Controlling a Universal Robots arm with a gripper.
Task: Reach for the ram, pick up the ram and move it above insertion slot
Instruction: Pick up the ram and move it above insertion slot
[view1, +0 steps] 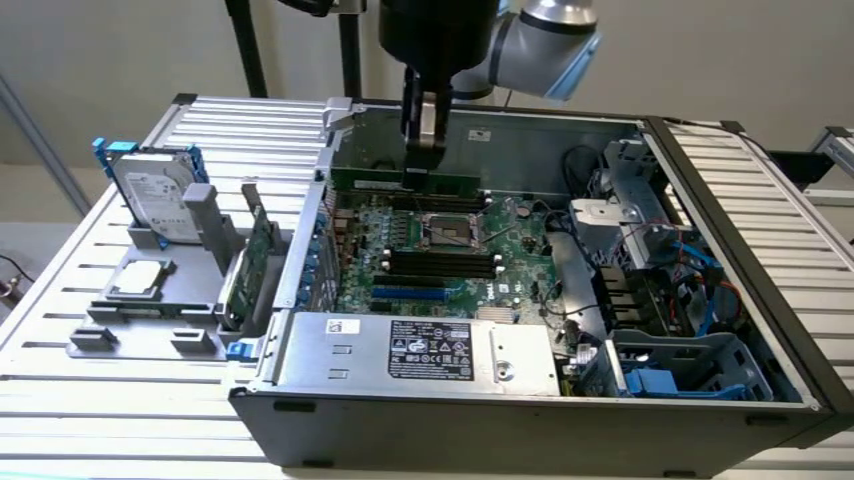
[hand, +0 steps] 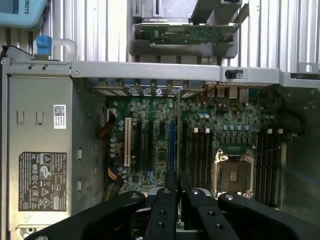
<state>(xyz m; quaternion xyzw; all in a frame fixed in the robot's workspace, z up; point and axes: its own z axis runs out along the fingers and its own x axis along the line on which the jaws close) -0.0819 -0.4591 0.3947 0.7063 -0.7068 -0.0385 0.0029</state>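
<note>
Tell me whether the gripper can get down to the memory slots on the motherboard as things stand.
Probably yes. The gripper, shut on the ram, hangs over the open case, and nothing lies between it and the memory slots beside the processor socket.

UR arm (view1: 541, 45) w/ gripper (view1: 422, 165): body only.
Arm: silver-grey rounded joint, pale blue cap, black wrist housing. Gripper: black, two slim flat fingers (hand: 164, 210), angled black linkage bars w/ round silver pivot screws.

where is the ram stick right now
The ram stick hangs clamped in the gripper, inside the open computer case toward its far wall in the exterior view, just above the motherboard and behind the processor socket.
</note>
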